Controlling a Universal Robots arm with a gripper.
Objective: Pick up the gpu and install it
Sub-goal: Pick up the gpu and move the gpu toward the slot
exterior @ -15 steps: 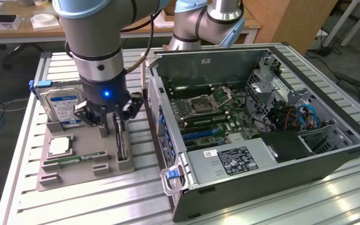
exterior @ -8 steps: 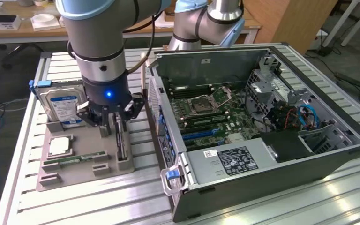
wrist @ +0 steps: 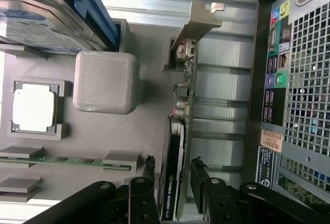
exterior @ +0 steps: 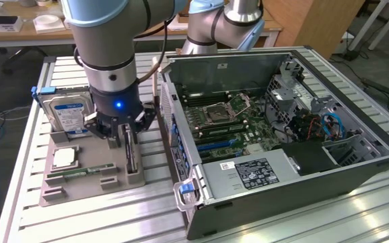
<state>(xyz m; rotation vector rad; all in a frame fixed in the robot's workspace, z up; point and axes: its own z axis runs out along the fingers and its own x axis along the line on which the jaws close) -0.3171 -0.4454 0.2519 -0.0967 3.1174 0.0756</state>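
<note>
The graphics card (exterior: 129,158) stands on edge in a slot of the gray tray (exterior: 86,186), just beside the computer case (exterior: 282,197). Its long axis runs parallel to the case's side, with the metal bracket end farthest from the exterior camera. The claw (exterior: 123,135) straddles it, fingers spread, one at each face.

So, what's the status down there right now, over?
Status: gripper open, jaws either side of the gpu. It stands on edge in the tray, not lifted. The hard drive and computer case are close by on either side.
</note>
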